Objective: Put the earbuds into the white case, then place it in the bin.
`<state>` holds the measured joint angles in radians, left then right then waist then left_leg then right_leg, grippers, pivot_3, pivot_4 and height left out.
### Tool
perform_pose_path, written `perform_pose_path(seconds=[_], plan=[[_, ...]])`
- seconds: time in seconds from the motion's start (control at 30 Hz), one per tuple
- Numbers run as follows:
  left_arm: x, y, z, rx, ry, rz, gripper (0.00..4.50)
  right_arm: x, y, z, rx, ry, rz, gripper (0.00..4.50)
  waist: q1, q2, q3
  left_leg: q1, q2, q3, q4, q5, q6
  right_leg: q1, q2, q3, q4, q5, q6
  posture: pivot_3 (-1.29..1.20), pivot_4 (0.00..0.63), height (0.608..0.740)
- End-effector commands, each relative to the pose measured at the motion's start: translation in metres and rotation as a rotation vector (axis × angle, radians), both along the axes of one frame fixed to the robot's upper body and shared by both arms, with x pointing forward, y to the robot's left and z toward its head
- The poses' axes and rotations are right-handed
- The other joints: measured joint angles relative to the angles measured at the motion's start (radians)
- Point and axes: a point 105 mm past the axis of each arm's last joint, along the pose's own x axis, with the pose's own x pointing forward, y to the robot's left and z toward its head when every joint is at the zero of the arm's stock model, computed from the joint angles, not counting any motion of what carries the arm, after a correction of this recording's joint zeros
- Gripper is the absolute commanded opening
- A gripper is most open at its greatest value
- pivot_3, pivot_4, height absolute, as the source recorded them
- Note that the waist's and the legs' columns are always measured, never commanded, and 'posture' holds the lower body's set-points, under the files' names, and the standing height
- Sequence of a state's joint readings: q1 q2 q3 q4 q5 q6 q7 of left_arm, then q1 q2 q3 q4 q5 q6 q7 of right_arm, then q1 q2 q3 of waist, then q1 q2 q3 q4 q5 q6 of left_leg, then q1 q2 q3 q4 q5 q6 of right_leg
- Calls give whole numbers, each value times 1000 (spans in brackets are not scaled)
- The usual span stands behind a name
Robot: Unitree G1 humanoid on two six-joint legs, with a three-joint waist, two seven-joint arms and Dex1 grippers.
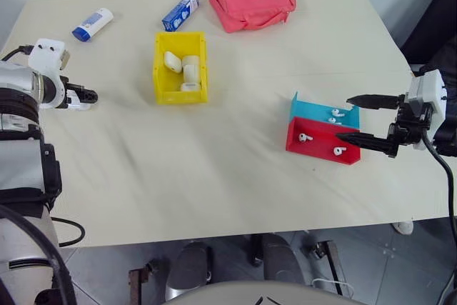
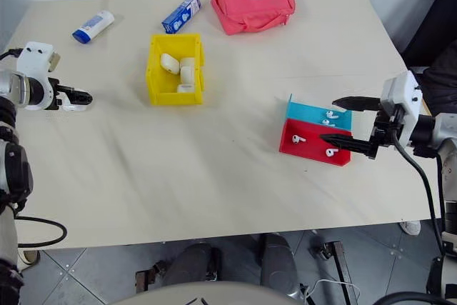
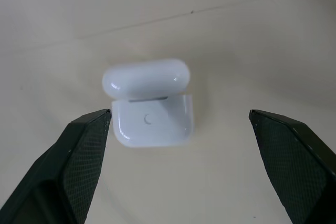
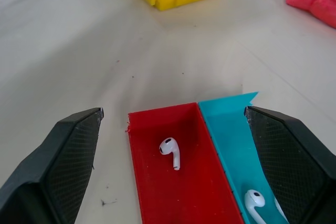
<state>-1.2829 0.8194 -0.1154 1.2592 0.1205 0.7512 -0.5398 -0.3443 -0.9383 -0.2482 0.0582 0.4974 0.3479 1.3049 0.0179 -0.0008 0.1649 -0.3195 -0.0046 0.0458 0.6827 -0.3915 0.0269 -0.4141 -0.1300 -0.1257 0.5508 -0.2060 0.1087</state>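
A: The white case (image 3: 149, 103) lies on the table (image 1: 214, 169) straight ahead of the left gripper (image 3: 178, 129), between the lines of its two black fingers and touching neither; those jaws are spread wide with nothing in them.

B: How does the case look?

A: Glossy, rounded, its hinged lid tipped up and open, a faint mark on the front of the body.

B: And the earbuds?

A: Two earbuds (image 1: 305, 137) lie in the red tray (image 1: 321, 144), two more in the teal tray (image 1: 325, 112) just behind it; the trays sit side by side, touching. They are small, shiny white, with short stems.

B: The right gripper?

A: The right gripper (image 1: 357, 119) hovers at the right end of those trays, fingers parted wide, empty, one tip over the red tray's edge.

B: The bin?

A: The bin (image 1: 181, 67), bright yellow, stands mid-table well apart from both grippers, with several white cases already inside.
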Motion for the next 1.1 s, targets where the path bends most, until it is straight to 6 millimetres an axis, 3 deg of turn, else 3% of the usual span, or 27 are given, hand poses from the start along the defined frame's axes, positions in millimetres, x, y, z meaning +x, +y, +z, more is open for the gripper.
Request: perform_pose_path(seconds=[0.03, 0.57, 0.97, 1.1], plan=[[2, 5, 16, 16, -44, 42, 4472, -5, -3, 17, -9, -59, -12, 4500, 1, -2, 1, 0, 0, 0, 0, 0, 0, 0, 0, 0, 0, 0, 0, 0, 150, 740], [16, -6, 4, -33, -130, 86, 4472, -3, -5, 19, -21, -49, -32, 4500, 5, -4, 2, 0, -1, -1, 0, 0, -1, 0, -2, 0, 1, 0, 0, 0, 150, 740], [3, 14, -12, -61, -128, 189, 4472, -7, -11, 18, -25, -34, -64, 4500, 5, -4, 2, 0, -1, -1, 0, 1, -1, 0, -2, 0, 1, 0, 0, 0, 150, 740], [5, 11, -21, -68, -131, 172, 4472, -6, -10, 17, -27, -30, -65, 4500, 6, -5, 2, 0, -1, -1, 0, 1, -1, 0, -2, 0, 1, 0, 0, 0, 150, 740]])
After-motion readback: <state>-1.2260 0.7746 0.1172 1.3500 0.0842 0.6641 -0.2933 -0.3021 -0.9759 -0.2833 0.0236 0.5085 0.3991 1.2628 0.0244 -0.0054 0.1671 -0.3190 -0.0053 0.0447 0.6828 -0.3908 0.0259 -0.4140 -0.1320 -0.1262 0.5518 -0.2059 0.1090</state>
